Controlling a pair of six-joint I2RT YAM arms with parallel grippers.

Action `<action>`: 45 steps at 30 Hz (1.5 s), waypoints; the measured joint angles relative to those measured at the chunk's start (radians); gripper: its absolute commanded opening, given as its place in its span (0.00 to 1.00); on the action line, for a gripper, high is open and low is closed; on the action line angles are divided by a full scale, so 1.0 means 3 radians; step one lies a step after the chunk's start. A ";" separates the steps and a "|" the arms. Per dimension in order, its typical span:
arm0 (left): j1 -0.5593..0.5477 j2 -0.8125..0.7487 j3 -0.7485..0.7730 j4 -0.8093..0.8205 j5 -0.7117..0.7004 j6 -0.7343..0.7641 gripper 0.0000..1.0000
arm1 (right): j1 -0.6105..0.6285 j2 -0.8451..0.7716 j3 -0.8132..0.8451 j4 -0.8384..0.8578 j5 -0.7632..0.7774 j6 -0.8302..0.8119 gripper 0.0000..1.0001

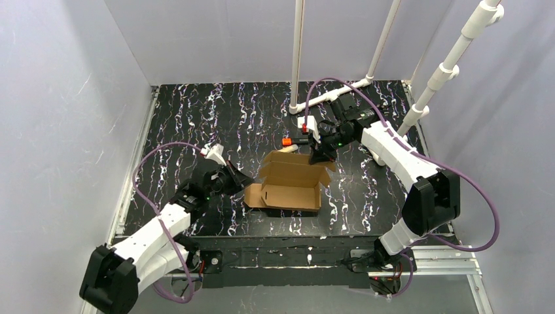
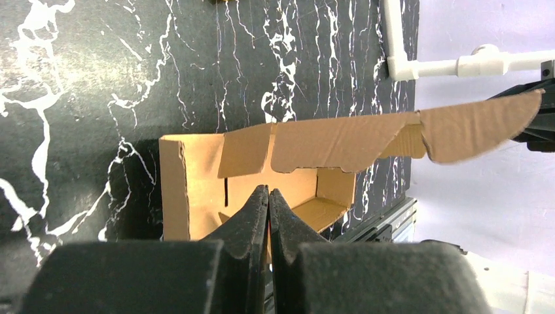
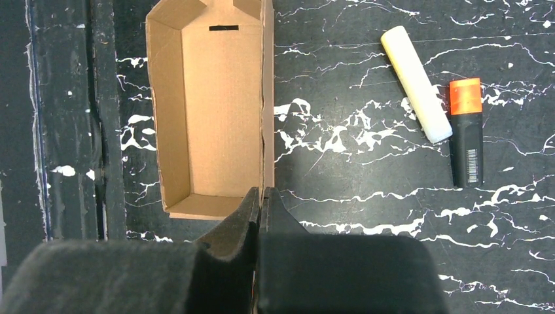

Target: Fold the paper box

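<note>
The paper box (image 1: pixel 291 194) is a brown cardboard tray lying mid-table, its lid (image 1: pixel 294 171) standing up along the far side. My right gripper (image 1: pixel 321 157) is at the lid's right end. In the right wrist view the lid's edge runs straight into the closed jaws of that gripper (image 3: pixel 260 193), so it is shut on the lid, and the tray (image 3: pixel 213 111) lies open to its left. My left gripper (image 1: pixel 247 181) hovers at the box's left end, shut with nothing between its fingers. In the left wrist view this gripper (image 2: pixel 268 191) points into the tray (image 2: pixel 196 176) under the lid (image 2: pixel 340 140).
A pale yellow marker (image 3: pixel 416 84) and an orange-capped black marker (image 3: pixel 466 133) lie on the black marbled table beyond the box. White pipes (image 1: pixel 298 52) rise at the back right. A metal rail (image 1: pixel 425 261) runs along the near edge.
</note>
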 measured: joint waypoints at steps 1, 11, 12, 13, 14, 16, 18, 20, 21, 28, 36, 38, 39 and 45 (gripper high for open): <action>0.0000 -0.0060 0.0024 -0.0099 -0.0015 0.0020 0.00 | 0.0000 -0.0003 0.0000 0.0000 0.0000 0.0000 0.01; -0.0081 -0.0453 0.0215 -0.0841 0.0020 -0.0102 0.00 | 0.0000 -0.0043 -0.0001 0.0001 -0.0003 0.0001 0.01; -0.0125 -0.0427 0.0217 -0.0907 0.0015 -0.0139 0.00 | 0.0000 -0.0042 -0.0001 0.0003 -0.0003 0.0001 0.01; -0.0161 -0.0398 0.0225 -0.0970 0.0005 -0.0170 0.00 | 0.0000 -0.0042 -0.0001 0.0003 -0.0003 0.0003 0.01; -0.0219 -0.0343 0.0253 -0.1073 -0.0017 -0.0219 0.00 | 0.0000 -0.0042 -0.0004 0.0004 -0.0003 0.0003 0.01; -0.0314 -0.0233 0.0328 -0.1227 -0.0061 -0.0292 0.00 | 0.0000 -0.0042 -0.0017 0.0008 -0.0003 0.0004 0.01; -0.0421 -0.0095 0.0463 -0.1390 -0.0135 -0.0385 0.00 | 0.0000 -0.0042 -0.0034 0.0011 -0.0003 0.0005 0.01; -0.0510 0.0046 0.0607 -0.1520 -0.0197 -0.0468 0.00 | 0.0000 -0.0042 -0.0050 0.0011 -0.0001 0.0010 0.01; -0.0539 0.0102 0.0656 -0.1550 -0.0221 -0.0496 0.00 | 0.0000 -0.0042 -0.0050 0.0013 -0.0001 0.0011 0.01; -0.0682 0.0589 0.0771 -0.1530 -0.0333 -0.0621 0.00 | 0.0000 -0.0042 -0.0050 0.0014 -0.0004 0.0013 0.01; -0.0718 0.0935 0.0771 -0.1259 -0.0359 -0.0596 0.00 | 0.0000 -0.0042 -0.0050 0.0014 -0.0014 0.0013 0.01; -0.0721 0.1005 0.0771 -0.1150 -0.0364 -0.0567 0.00 | 0.0000 -0.0043 -0.0050 0.0014 -0.0017 0.0013 0.01; -0.0722 0.1058 0.0771 -0.1072 -0.0361 -0.0548 0.00 | 0.0000 -0.0043 -0.0050 0.0014 -0.0018 0.0013 0.01; -0.0724 0.1132 0.0735 -0.0856 -0.0347 -0.0435 0.00 | 0.0000 -0.0052 -0.0064 0.0025 -0.0008 0.0014 0.01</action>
